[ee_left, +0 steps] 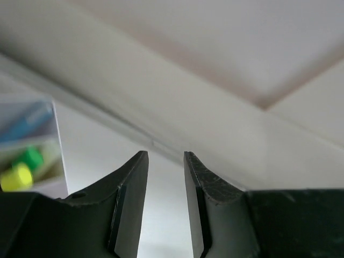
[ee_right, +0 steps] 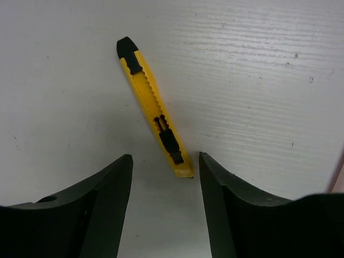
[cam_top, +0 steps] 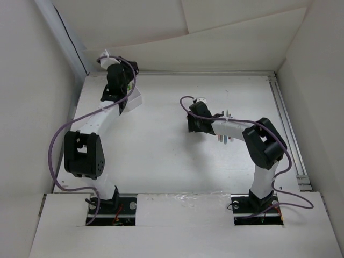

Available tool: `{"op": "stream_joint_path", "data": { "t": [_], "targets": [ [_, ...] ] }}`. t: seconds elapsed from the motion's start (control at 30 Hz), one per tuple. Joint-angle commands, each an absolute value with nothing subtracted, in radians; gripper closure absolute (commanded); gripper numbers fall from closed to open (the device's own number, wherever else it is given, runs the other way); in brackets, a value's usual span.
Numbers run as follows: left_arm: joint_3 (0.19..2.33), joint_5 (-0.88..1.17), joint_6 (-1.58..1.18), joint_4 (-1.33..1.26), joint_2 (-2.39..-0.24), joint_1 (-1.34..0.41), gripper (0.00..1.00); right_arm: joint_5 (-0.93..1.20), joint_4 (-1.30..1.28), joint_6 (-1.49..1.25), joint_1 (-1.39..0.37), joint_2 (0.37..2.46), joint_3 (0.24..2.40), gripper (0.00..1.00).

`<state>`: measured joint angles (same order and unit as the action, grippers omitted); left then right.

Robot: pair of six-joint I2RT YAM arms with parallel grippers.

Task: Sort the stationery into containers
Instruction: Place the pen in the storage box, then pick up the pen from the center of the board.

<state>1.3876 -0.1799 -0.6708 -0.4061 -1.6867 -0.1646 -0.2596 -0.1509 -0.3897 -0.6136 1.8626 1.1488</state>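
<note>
Table (cam_top: 161, 161): white, walled at the back and both sides; a broad bare stretch lies between the arms.
Left gripper (ee_left: 165, 156): jaws slightly parted, nothing between them, just beside the tray.
Right gripper (ee_right: 164, 157): jaws wide apart, knife's near end between them, ungripped.
Tray (cam_top: 136, 99): far left, near the back wall; the left wrist view alone shows its blue, green and yellow contents.
Knife (ee_right: 153, 107): yellow, black slider, lying flat; hidden in the top view.

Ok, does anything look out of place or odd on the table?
Only the yellow box cutter, lying loose and slanted on the table below the open right claw, outside the tray. Nothing looks spilled or damaged.
</note>
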Motion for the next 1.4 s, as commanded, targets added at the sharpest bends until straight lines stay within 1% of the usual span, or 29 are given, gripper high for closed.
{"op": "stream_joint_path", "data": {
  "t": [0.0,0.17,0.23,0.27,0.3,0.37,0.4,0.47,0.5,0.57,0.63,0.7,0.77,0.8,0.93,0.97,1.07,1.1,1.17,1.37],
  "targets": [
    [1.188,-0.044,-0.814,-0.546,-1.606,-0.193,0.71,-0.285,-0.179,-0.394,-0.611,1.894,1.192,0.42],
    [1.017,-0.025,-0.845,-0.618,-1.56,-0.296,0.72,-0.285,-0.169,-0.394,-0.601,1.922,1.203,0.42],
    [0.977,-0.015,-0.83,-0.618,-1.536,-0.327,0.72,-0.233,-0.16,-0.394,-0.583,1.934,1.203,0.46],
    [0.965,-0.015,-0.816,-0.618,-1.536,-0.354,0.72,-0.223,-0.16,-0.394,-0.583,1.934,1.203,0.51],
    [0.95,-0.015,-0.805,-0.618,-1.517,-0.365,0.72,-0.222,-0.16,-0.394,-0.583,1.945,1.203,0.61],
    [0.907,-0.015,-0.805,-0.609,-1.493,-0.374,0.72,-0.213,-0.16,-0.394,-0.583,1.945,1.203,0.71],
    [0.894,-0.015,-0.805,-0.589,-1.493,-0.374,0.71,-0.213,-0.16,-0.394,-0.583,1.945,1.203,0.87],
    [0.894,-0.006,-0.775,-0.546,-1.48,-0.374,0.68,-0.213,-0.16,-0.394,-0.583,1.945,1.193,0.98],
    [0.894,-0.006,-0.764,-0.52,-1.48,-0.374,0.68,-0.213,-0.16,-0.394,-0.583,1.934,1.184,1.0],
    [0.894,0.036,-0.752,-0.502,-1.48,-0.374,0.62,-0.213,-0.13,-0.394,-0.583,1.898,1.16,1.0],
    [0.894,0.072,-0.733,-0.48,-1.48,-0.374,0.59,-0.213,-0.117,-0.403,-0.583,1.853,1.128,1.0],
    [0.894,0.148,-0.733,-0.469,-1.502,-0.374,0.56,-0.213,-0.104,-0.403,-0.583,1.819,1.105,1.0],
    [0.894,0.211,-0.733,-0.48,-1.522,-0.374,0.56,-0.201,-0.074,-0.403,-0.594,1.76,1.068,1.0],
    [0.894,0.283,-0.733,-0.489,-1.535,-0.374,0.56,-0.192,-0.063,-0.403,-0.594,1.737,1.054,1.0],
    [0.949,0.451,-0.753,-0.502,-1.658,-0.374,0.55,-0.127,-0.015,-0.393,-0.603,1.643,0.98,1.0],
    [0.96,0.466,-0.753,-0.511,-1.675,-0.383,0.52,-0.115,-0.006,-0.393,-0.603,1.62,0.971,1.0],
    [1.003,0.466,-0.743,-0.499,-1.719,-0.428,0.5,-0.104,0.015,-0.382,-0.614,1.585,0.942,1.0],
    [1.024,0.457,-0.732,-0.459,-1.732,-0.439,0.49,-0.091,0.015,-0.373,-0.614,1.575,0.93,1.0],
    [1.081,0.457,-0.701,-0.422,-1.755,-0.462,0.49,-0.059,0.026,-0.373,-0.614,1.562,0.93,1.0],
    [1.094,0.446,-0.701,-0.449,-1.792,-0.505,0.5,-0.002,0.048,-0.364,-0.623,1.551,0.919,1.0]
  ]
}}
